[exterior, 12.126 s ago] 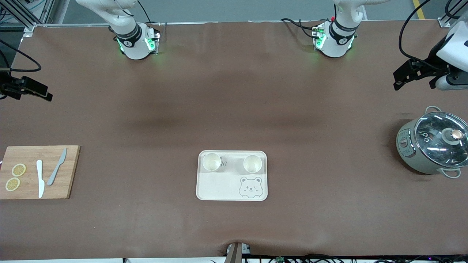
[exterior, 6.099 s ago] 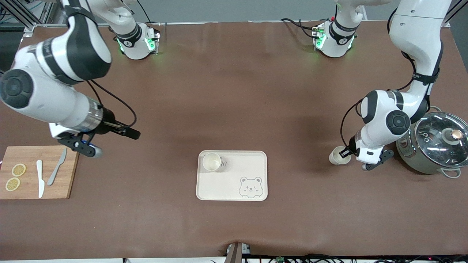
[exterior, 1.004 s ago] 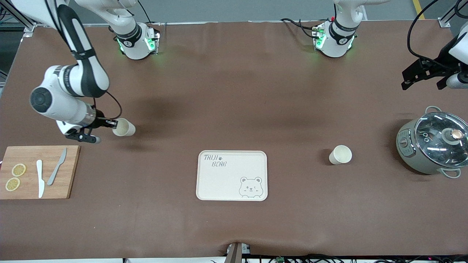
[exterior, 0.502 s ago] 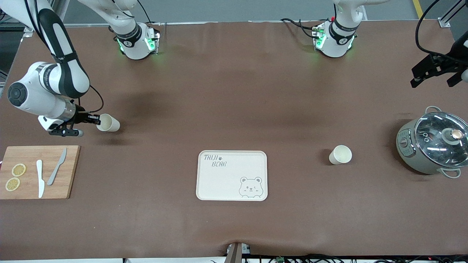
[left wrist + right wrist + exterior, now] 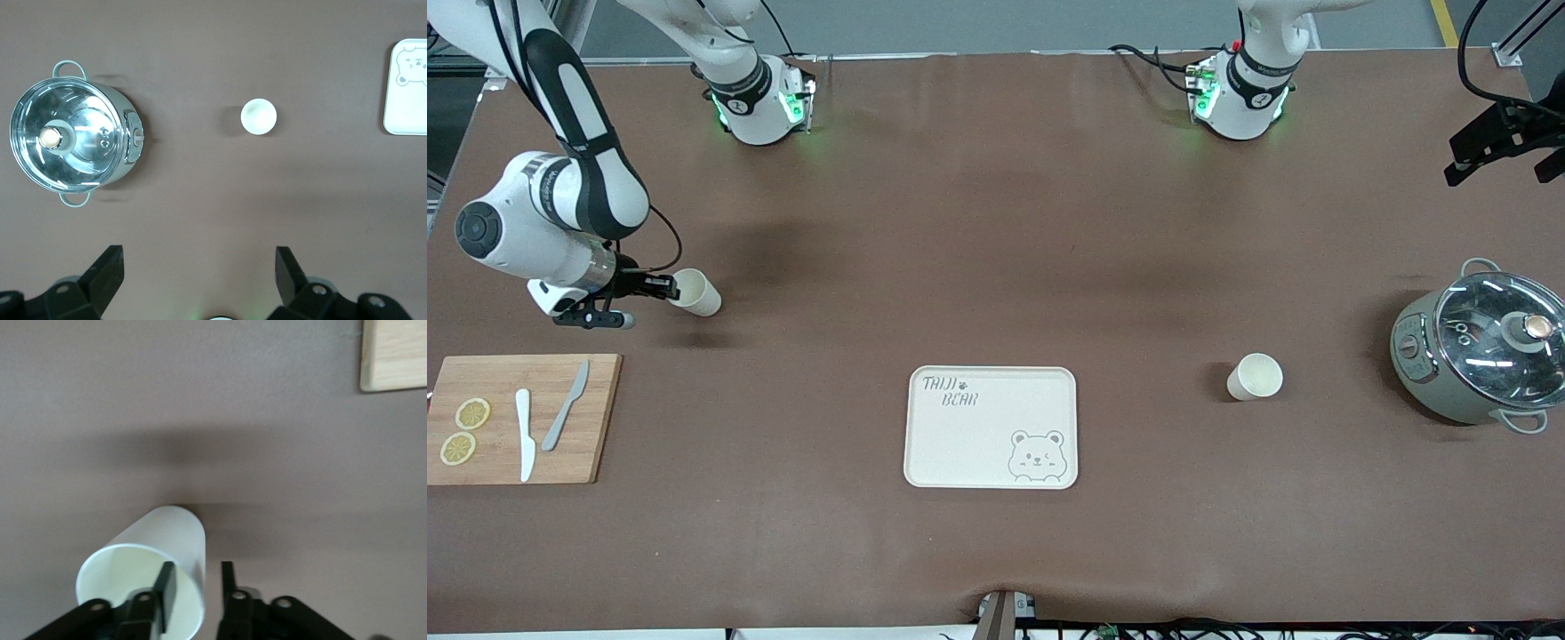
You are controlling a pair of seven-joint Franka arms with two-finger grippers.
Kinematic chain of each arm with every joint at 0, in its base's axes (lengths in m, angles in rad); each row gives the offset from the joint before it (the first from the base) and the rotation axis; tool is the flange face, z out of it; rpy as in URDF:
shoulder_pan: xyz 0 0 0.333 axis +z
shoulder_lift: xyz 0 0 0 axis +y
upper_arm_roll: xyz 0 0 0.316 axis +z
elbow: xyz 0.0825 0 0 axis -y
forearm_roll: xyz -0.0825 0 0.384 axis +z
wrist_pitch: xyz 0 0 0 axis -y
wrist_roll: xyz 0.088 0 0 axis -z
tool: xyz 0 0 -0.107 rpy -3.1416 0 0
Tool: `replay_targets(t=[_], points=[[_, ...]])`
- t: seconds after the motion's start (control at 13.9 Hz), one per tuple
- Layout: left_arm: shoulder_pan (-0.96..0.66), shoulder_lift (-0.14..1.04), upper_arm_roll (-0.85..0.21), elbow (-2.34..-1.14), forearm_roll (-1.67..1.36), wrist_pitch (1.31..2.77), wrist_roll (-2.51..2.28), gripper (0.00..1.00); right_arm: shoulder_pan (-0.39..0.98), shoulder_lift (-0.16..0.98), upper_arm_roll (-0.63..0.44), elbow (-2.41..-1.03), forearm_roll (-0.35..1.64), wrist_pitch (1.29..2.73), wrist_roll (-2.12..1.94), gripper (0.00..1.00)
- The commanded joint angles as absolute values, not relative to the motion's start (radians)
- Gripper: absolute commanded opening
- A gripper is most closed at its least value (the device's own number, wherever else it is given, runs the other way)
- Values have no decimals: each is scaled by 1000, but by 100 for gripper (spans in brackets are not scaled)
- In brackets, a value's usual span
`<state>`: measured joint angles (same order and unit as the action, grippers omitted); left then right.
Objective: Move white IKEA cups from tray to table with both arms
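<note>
Two small cream-white handleless cups on the brown table (image 5: 996,222), well apart. One cup (image 5: 696,292) (image 5: 157,567) stands toward the right arm's end. The right gripper (image 5: 660,286) (image 5: 197,580) is low beside it, fingers slightly parted. One finger (image 5: 167,583) is inside the rim and the other outside, so the wall sits loosely between them, not pinched. The second cup (image 5: 1255,376) (image 5: 258,116) stands upright and free, between the cream rectangular bear-print tray (image 5: 925,444) (image 5: 403,107) and the grey-green pot with glass lid (image 5: 1476,351) (image 5: 70,133).

Up in the air, the left gripper (image 5: 1498,151) (image 5: 198,280) waits over the left arm's end of the table, fingers spread wide and holding nothing.

Nearer the front camera than the right gripper lies the wooden cutting board (image 5: 596,418) (image 5: 393,353). It carries two lemon slices (image 5: 472,413), a white knife (image 5: 525,436) and a grey knife (image 5: 565,407). Nothing sits on the tray.
</note>
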<state>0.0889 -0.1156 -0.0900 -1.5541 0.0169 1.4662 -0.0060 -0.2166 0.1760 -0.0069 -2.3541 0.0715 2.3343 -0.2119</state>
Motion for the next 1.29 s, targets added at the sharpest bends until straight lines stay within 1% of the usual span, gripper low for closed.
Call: replay_targets(t=[0.0,0.14,0.22,0.29,0.36,0.5,0.72,1.0,1.08,1.22], points=[[97,-118,-97,-1549,6,1443,0,100,-233,166,14,-2242,71,2158,-222,100],[95,-120,-104,-1551,8,1443,-12,100,-215,167,14,-2127,74,1993,-221,100],[94,-120,-106,-1552,8,1443,-14,100,-203,167,14,-2040,74,1886,-224,100],[89,-121,-109,-1554,8,1447,-17,100,-177,169,17,-1935,74,1739,-224,100],[89,-121,-124,-1554,8,1450,-28,100,-125,187,12,-1851,58,1633,-215,100],[92,-121,-137,-1555,11,1462,-40,100,-126,231,11,-1685,52,1548,-222,100],[92,-112,-137,-1555,11,1488,-40,100,-120,282,11,-1366,57,1318,-222,100],[89,-83,-137,-1542,15,1548,-40,100,-114,270,14,-1197,55,1287,-222,100],[86,-75,-137,-1543,18,1554,-40,100,-106,252,17,-1168,57,1279,-221,100],[83,-69,-140,-1542,20,1557,-41,100,-71,183,18,-1160,60,1246,-216,100]])
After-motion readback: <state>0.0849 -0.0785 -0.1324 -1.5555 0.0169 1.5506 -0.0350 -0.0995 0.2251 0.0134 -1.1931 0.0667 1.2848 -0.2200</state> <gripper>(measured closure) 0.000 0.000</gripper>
